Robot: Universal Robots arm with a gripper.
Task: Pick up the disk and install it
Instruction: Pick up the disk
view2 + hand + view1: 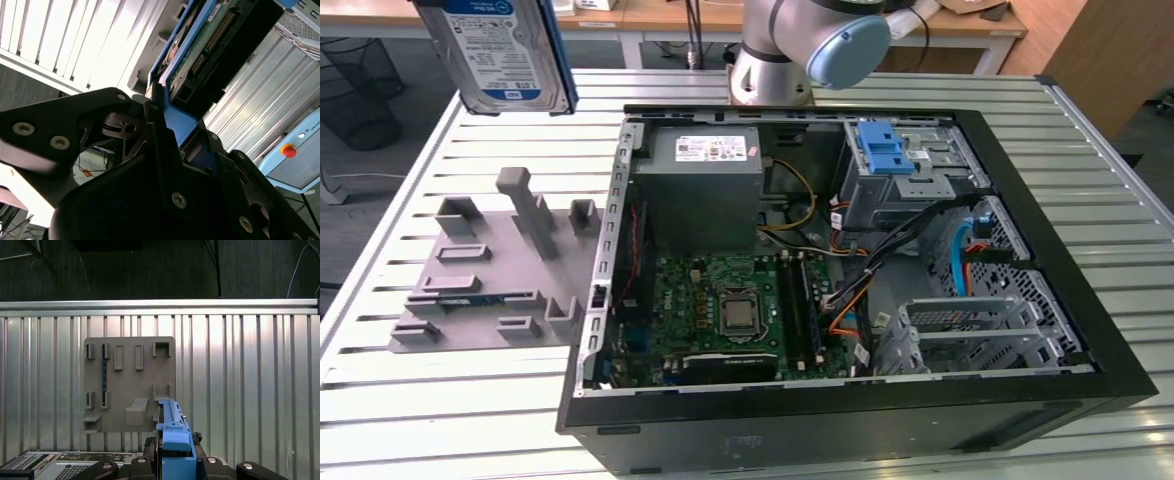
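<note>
The disk (500, 50), a silver drive with a white-and-blue label in a blue carrier frame, hangs high above the table at the exterior view's far left, over the grey holder fixture (494, 270). In the second wrist view my gripper (170, 115) is shut on the blue frame, with the disk (215, 45) and its circuit board standing out beyond the black fingers (150, 130). In the first wrist view the disk (172, 427) shows edge-on in my gripper (174, 441), above the fixture (130, 385).
An open computer case (1067, 300) lies on the slatted metal table (1107, 200), at the exterior view's right of the fixture. Inside are a grey power-supply box (700, 185), a motherboard (734, 310), cables and a metal bay (934, 175) with a blue latch (887, 150). The arm's base (781, 60) stands behind the case.
</note>
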